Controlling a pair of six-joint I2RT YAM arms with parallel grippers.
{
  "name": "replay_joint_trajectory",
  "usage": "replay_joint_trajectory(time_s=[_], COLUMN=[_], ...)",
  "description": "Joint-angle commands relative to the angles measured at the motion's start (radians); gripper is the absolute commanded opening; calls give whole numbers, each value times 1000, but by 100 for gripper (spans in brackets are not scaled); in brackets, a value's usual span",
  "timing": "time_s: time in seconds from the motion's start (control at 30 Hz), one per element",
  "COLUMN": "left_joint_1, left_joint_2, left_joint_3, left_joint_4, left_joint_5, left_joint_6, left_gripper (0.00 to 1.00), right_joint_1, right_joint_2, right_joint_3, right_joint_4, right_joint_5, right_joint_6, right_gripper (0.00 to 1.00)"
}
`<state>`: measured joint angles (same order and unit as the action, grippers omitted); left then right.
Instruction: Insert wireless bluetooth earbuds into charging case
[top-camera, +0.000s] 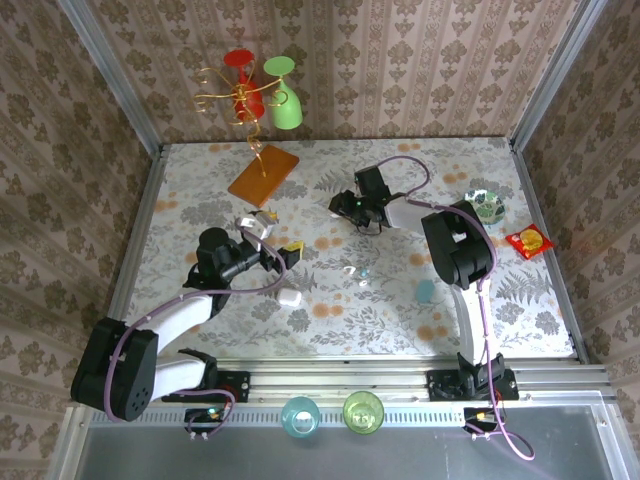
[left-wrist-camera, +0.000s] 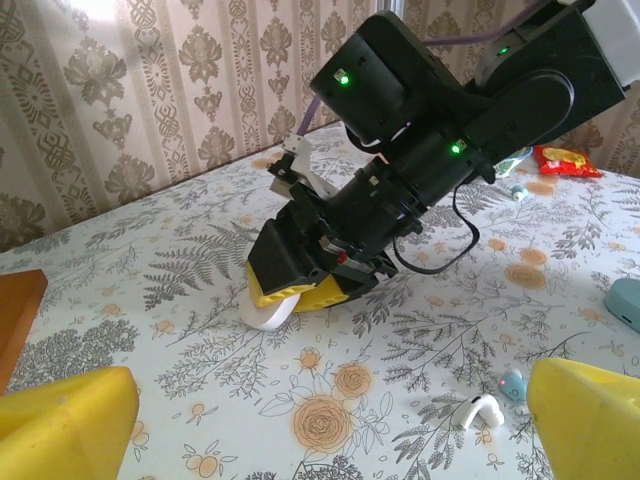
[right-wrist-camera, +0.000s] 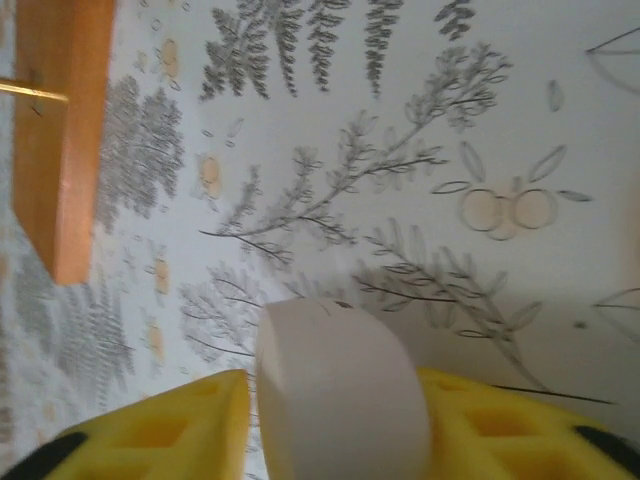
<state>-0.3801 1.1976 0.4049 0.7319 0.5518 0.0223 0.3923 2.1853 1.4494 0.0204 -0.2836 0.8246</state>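
Two right fingers sit around the white case, grip unclear, and should let go slowly; left fingers are open.

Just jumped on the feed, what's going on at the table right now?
The right end effector is down at the table with a white charging case between its fingers; I can't tell whether it is clamped or loose. The left end effector hovers open and empty, facing it. A white earbud and a pale blue earbud lie loose on the table, in no case. A blue case sits off to the side.
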Motion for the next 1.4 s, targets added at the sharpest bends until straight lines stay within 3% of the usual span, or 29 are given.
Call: replay_joint_trajectory(time_s=[0.0, 0.07, 0.33, 0.5, 0.63, 0.8, 0.97, 1.37], left_joint_1=[-8, -8, 18, 91, 142, 180, 195, 201], left_joint_2=[-7, -22, -48, -34, -47, -98, -143, -164], left_joint_3=[-13, -17, 14, 31, 44, 22, 23, 22], left_joint_4=[-11, -26, -166, -205, -265, -302, -357, -394], left_joint_5=[-43, -91, -256, -220, -218, -256, -261, -275], left_joint_6=[-52, -84, -235, -377, -461, -505, -497, -482], left_gripper=[100, 100, 100, 100, 100, 100, 100, 100], right_joint_1=[-19, -24, -10, 90, 218, 362, 450, 509], right_joint_2=[-96, -150, -414, -573, -626, -582, -472, -290], right_joint_3=[-48, -90, -362, -529, -632, -652, -592, -473], right_joint_4=[-53, -63, 18, 109, 201, 260, 249, 189], right_joint_5=[65, 82, 53, 46, -46, -110, -53, -3], right_joint_6=[-74, -111, -346, -594, -883, -1115, -1229, -1302], right_gripper=[57, 64, 74, 79, 82, 79, 81, 81])
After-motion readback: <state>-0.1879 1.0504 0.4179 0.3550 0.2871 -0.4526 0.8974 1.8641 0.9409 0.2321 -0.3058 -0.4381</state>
